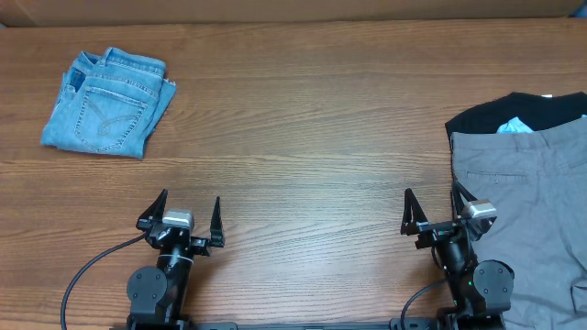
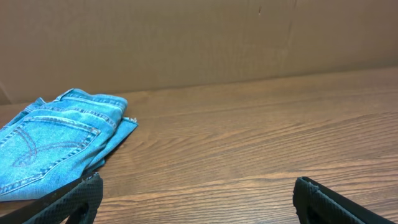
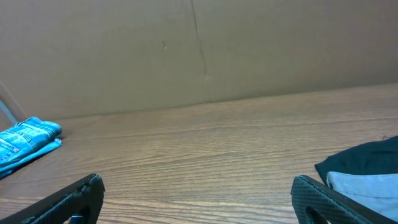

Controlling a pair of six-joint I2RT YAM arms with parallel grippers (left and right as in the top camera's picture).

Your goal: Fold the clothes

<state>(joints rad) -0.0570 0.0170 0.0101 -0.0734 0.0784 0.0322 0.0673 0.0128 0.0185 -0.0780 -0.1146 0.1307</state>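
Observation:
Grey shorts (image 1: 527, 211) lie spread at the table's right edge, on top of a black garment (image 1: 514, 112) with a small light-blue patch. The shorts and black garment also show in the right wrist view (image 3: 367, 174). Folded light-blue denim (image 1: 108, 103) lies at the far left; it shows in the left wrist view (image 2: 53, 140) and in the right wrist view (image 3: 28, 140). My left gripper (image 1: 190, 209) is open and empty near the front edge. My right gripper (image 1: 431, 203) is open and empty, its right finger at the shorts' left edge.
A brown cardboard wall (image 2: 186, 43) stands along the back of the wooden table (image 1: 303, 137). Black cables run from both arm bases at the front edge.

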